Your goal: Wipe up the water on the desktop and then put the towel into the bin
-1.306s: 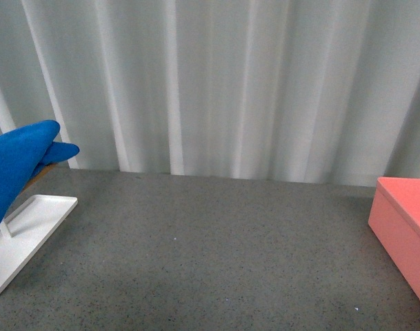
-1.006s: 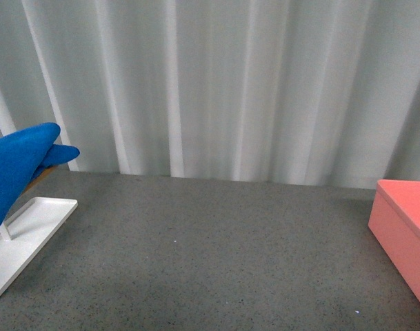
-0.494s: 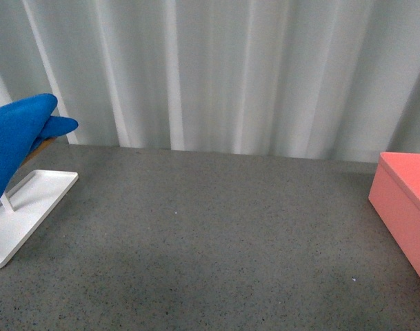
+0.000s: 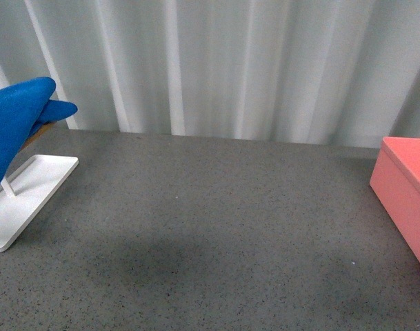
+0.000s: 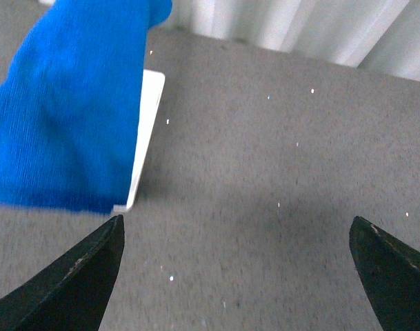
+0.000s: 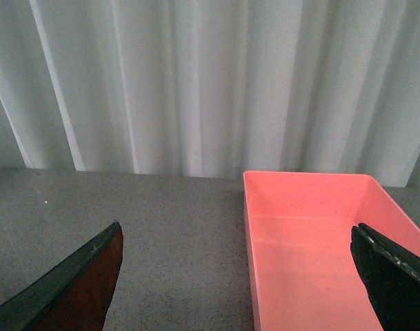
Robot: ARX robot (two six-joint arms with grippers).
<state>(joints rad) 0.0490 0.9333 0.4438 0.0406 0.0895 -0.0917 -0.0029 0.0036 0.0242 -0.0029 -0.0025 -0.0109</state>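
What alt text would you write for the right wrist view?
A salmon-pink bin, nothing visible inside, stands on the speckled grey desktop before a white curtain. The right gripper is open, its dark fingertips wide apart.

- Tray [image 4: 32,196]: white, flat, rect., low raised rim; lies far L in my front view, L side cut by frame edge.
- Post [image 4: 8,186]: thin white upright, rises from tray.
- Rod [image 4: 41,132]: short brown wooden stub above tray; rest hidden.
- Curtain [image 4: 230,69]: pale grey-white, vert. folds, spans whole bkgd ahead of me; seen in all 3 views.
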